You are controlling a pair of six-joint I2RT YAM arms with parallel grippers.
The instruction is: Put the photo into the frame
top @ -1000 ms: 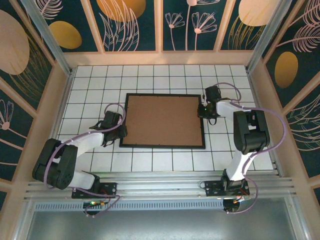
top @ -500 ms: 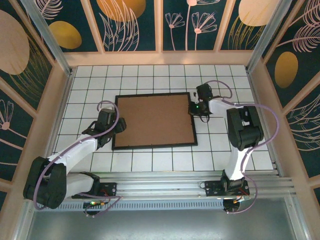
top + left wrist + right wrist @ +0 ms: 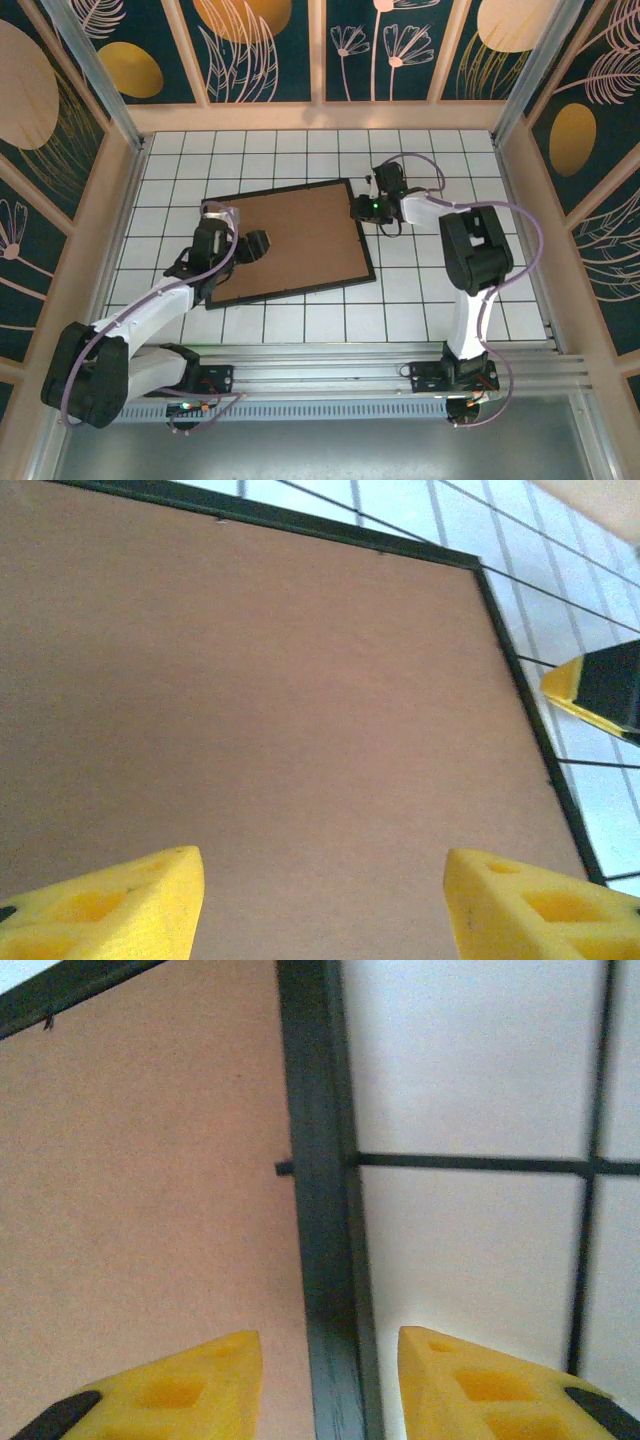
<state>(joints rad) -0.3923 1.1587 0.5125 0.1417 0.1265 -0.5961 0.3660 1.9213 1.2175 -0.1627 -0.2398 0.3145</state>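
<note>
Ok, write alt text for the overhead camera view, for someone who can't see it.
A thin black frame lies skewed on a white tiled table, its brown backing board facing up. The left gripper hovers over the board's left part; the right gripper sits at the frame's far right corner.

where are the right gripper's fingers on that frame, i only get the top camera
observer: the right wrist view shows the right gripper astride the frame edge, one finger over the brown backing board, the other over the white table.
operator: shut on it
observer: no, the jaws are apart, with a gap showing on each side of the frame edge.
operator: and the left one
observer: the left gripper is open wide over the bare backing board, with nothing between its fingers.
</note>
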